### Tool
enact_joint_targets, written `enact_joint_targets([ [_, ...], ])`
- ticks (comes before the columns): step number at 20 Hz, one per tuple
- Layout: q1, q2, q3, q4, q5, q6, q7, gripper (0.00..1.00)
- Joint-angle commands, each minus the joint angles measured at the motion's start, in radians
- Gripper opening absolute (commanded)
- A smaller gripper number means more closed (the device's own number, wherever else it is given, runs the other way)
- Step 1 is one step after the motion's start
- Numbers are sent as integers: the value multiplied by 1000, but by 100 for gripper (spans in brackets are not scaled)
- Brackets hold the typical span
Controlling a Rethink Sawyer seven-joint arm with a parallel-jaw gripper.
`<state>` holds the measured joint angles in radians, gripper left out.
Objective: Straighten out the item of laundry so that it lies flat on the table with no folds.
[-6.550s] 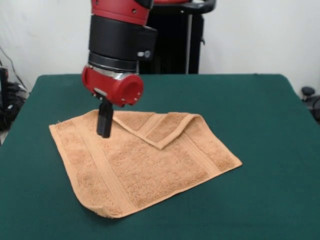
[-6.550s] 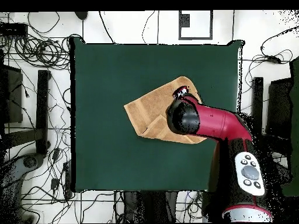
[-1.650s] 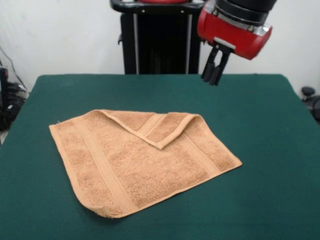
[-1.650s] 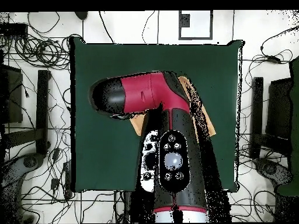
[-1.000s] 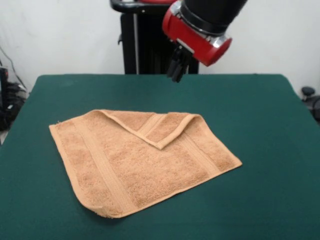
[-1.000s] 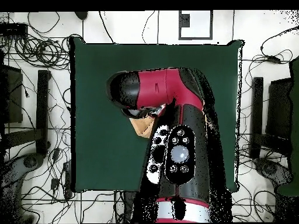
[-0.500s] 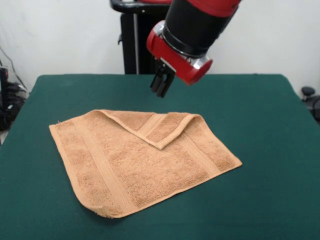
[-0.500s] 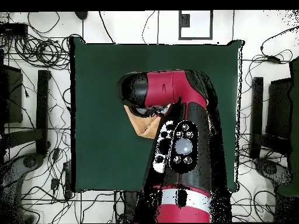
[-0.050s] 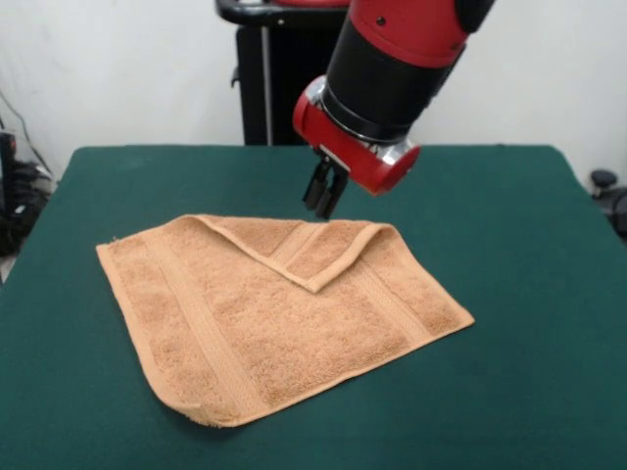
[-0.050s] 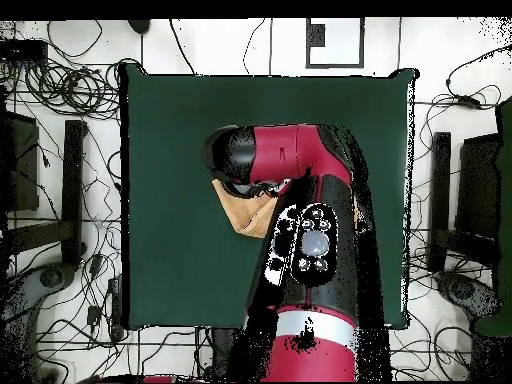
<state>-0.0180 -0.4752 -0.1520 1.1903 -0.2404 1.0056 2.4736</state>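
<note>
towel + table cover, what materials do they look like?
Towel: looks like terry cloth, matte tan-orange, with a nubby looped pile, flat woven bands and stitched hems. Table cover: probably felt or a similar napped fabric, dark green, matte, without glare or a visible weave.

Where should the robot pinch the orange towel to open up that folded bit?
Probably at the pointed tip of the folded-over flap on the towel. It lies on top, so the gripper hovering above the far edge could come straight down, pinch it, and pull it back toward the far side.
</note>
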Motion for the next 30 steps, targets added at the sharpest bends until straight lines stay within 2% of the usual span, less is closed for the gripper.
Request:
enact_joint_targets([
  [1,42,-2,13,88,71,-106,266,0],
  [6,31,7,17,112,101,-184,260,0],
  [12,38,21,-6,80,115,-189,226,0],
  [16,40,72,1,31,127,-229,223,0],
  [21,-2,166,40,-53,147,-260,166,0],
  [30,4,218,42,-82,179,-322,162,0],
])
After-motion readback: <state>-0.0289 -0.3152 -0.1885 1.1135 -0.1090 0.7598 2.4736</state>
